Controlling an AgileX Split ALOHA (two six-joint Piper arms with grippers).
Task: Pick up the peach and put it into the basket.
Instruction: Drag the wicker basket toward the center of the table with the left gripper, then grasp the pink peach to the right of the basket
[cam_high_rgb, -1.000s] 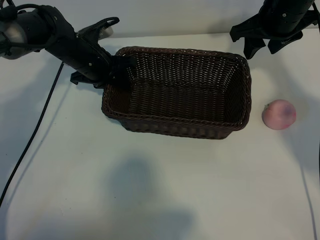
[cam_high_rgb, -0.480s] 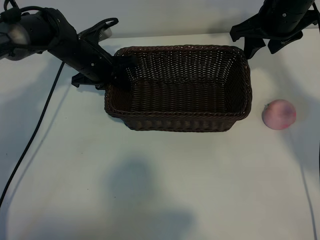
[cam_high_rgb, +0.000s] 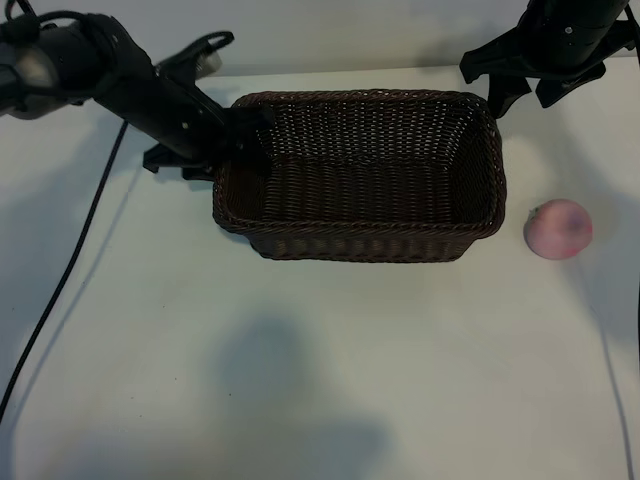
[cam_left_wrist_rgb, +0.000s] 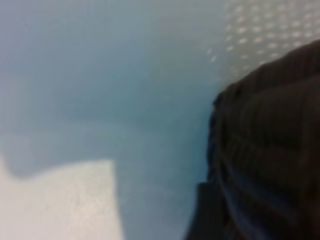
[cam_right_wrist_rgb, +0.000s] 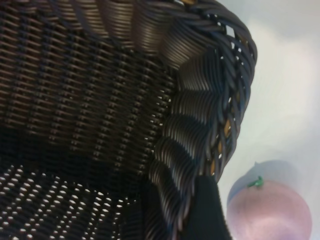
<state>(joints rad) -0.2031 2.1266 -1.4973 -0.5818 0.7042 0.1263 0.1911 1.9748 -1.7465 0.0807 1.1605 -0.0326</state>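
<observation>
The basket (cam_high_rgb: 365, 175), dark-brown wicker, sits squarely in the middle of the table. The pale-pink peach (cam_high_rgb: 558, 228) lies on the table just right of it, touching nothing. My left gripper (cam_high_rgb: 238, 140) is at the basket's left rim, open; in the left wrist view one dark finger (cam_left_wrist_rgb: 200, 217) stands beside the basket wall (cam_left_wrist_rgb: 265, 150) with bare table beside it. My right gripper (cam_high_rgb: 525, 95) hovers open over the basket's far right corner. The right wrist view shows the basket's corner (cam_right_wrist_rgb: 195, 100), one finger (cam_right_wrist_rgb: 207, 210) and the peach (cam_right_wrist_rgb: 270, 212) with its green stem.
A black cable (cam_high_rgb: 60, 280) runs down the left side of the white table (cam_high_rgb: 300, 380). Open table surface lies in front of the basket and around the peach.
The basket's right end swung back, so it now sits square to the table. My left gripper moved with it and then let go of the rim. The right arm and peach stayed still.
</observation>
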